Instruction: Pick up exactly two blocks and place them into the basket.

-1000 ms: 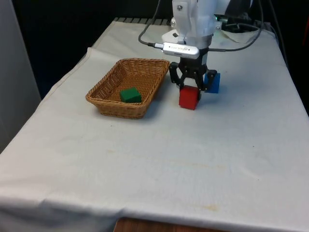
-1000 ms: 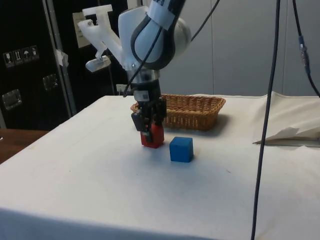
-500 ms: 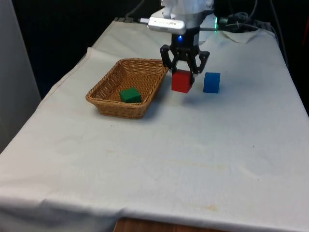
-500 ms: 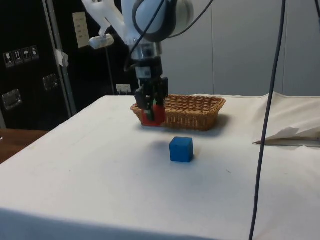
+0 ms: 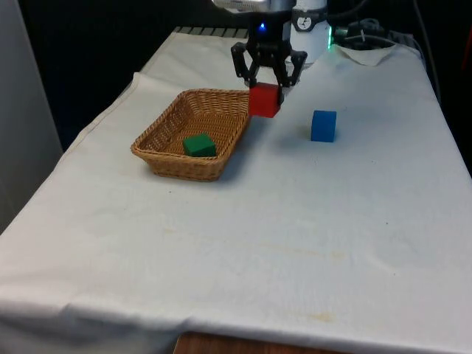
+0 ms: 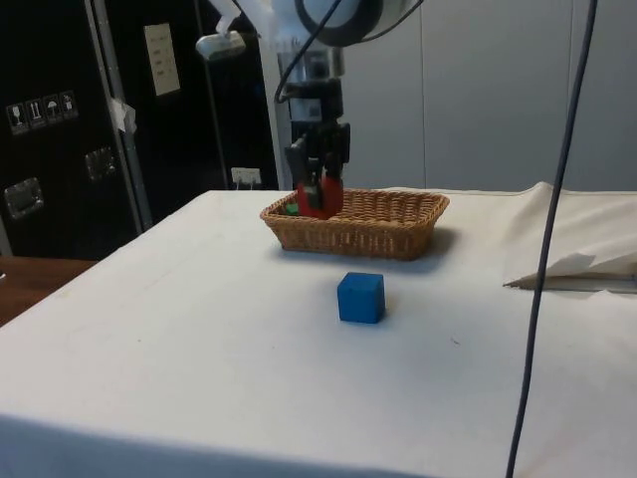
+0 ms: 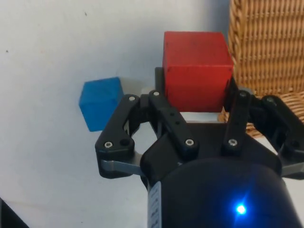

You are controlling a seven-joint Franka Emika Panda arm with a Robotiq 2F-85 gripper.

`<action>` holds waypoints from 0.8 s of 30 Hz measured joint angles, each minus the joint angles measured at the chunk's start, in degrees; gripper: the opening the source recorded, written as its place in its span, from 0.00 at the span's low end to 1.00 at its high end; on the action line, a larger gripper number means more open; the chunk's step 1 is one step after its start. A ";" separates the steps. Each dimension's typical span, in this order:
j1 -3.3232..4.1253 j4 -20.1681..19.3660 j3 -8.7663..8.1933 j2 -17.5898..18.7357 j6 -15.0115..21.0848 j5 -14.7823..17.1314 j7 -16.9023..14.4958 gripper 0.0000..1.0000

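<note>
A: What is the gripper (image 5: pixel 265 80) doing?

B: It is hanging in the air by the basket (image 5: pixel 165 161), at the rim on the front view's right. Its two fingers are clamping a red block (image 5: pixel 265 100) between them, and the block is hanging clear of the cloth.

A: Is the wrist view agreeing with that?

B: Yes. There the fingers (image 7: pixel 164 114) are pressing on opposite sides of the red block (image 7: pixel 197 71), with the wicker wall (image 7: pixel 266 42) just beside it.

A: Where are the other blocks sitting?

B: A green block (image 5: pixel 199 144) is lying inside the basket, on its floor. A blue block (image 5: pixel 323 125) is resting on the white cloth (image 5: pixel 295 221), well apart from the basket on the front view's right.

A: And from the side?

B: The gripper (image 6: pixel 318 189) is holding the red block (image 6: pixel 318 198) at about the height of the basket's (image 6: pixel 398 234) rim, at its end. The blue block (image 6: pixel 360 297) is standing alone on the cloth nearer the camera.
</note>
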 measured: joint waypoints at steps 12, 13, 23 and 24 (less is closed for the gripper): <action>-0.46 -1.03 -3.61 -1.49 0.00 -1.66 -3.84 0.02; -0.52 -0.97 -3.95 -1.43 0.00 -1.66 -4.30 0.02; -0.92 -0.23 -7.16 -0.29 0.00 -1.60 -8.25 0.02; -0.92 -0.17 -7.56 -0.11 0.00 -1.55 -8.77 0.02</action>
